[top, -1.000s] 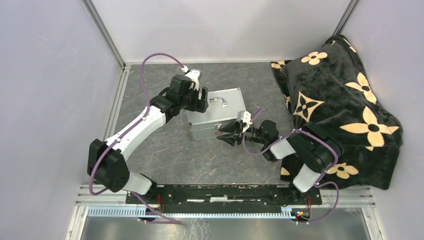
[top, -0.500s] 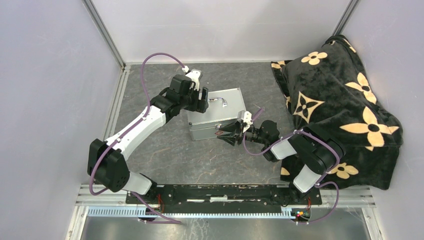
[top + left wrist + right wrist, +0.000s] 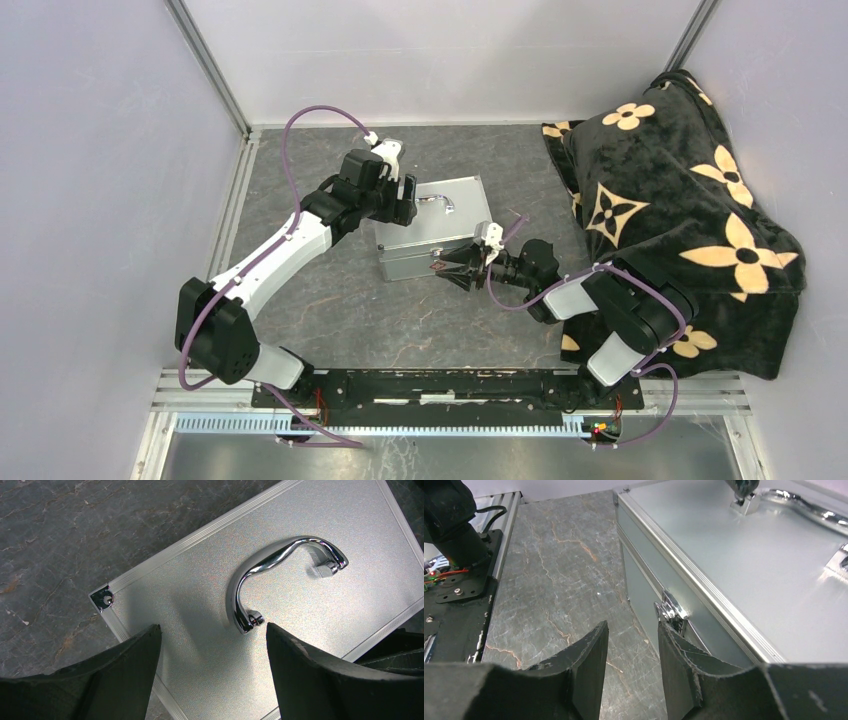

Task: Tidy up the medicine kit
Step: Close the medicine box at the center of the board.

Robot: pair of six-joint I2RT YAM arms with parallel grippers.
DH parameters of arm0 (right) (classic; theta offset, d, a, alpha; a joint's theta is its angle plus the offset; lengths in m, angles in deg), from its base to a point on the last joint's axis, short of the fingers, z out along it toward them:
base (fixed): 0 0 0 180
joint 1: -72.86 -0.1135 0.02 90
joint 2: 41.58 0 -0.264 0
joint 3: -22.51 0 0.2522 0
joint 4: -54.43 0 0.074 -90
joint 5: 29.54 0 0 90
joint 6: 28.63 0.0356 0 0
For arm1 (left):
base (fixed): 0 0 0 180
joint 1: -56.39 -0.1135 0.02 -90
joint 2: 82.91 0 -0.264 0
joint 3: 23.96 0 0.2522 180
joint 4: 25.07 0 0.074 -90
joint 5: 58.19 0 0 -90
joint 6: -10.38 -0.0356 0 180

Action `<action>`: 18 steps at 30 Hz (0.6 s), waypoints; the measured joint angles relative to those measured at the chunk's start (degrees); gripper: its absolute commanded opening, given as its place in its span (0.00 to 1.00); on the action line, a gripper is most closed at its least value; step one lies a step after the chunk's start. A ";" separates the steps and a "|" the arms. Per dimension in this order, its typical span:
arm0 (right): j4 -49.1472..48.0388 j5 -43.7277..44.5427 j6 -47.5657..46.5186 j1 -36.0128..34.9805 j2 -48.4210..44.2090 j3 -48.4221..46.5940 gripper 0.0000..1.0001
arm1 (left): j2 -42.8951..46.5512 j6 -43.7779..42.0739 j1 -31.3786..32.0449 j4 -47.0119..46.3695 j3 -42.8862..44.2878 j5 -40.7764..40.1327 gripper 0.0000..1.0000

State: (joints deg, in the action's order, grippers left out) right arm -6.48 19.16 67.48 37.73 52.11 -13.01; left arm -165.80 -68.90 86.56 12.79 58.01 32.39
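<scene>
Top view: sitting shut at frame centre, metal case (image 3: 430,228), left gripper (image 3: 404,201) hovering over its lid. Left wrist view: hovering wide apart above the handle (image 3: 280,575). Right wrist view: right gripper (image 3: 631,652) pointing narrowly parted fingers at the latch (image 3: 670,611), seemingly working it.

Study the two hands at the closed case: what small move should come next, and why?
Probably nudge the right hand squarely onto the latch: it sits just beside it, jaws slightly apart, while the open left hand hovers over the lid. The closed case fits both about-to-open and just-shut; latch state unclear.
</scene>
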 measured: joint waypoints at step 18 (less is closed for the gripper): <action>5.09 0.35 -2.38 -0.13 -0.02 -1.05 0.47 | -0.28 -0.02 0.00 -0.02 0.24 0.02 0.82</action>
State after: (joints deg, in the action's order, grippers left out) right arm -1.39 19.51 65.09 37.60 52.08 -14.06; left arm -166.08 -68.92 86.56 12.77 58.25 32.41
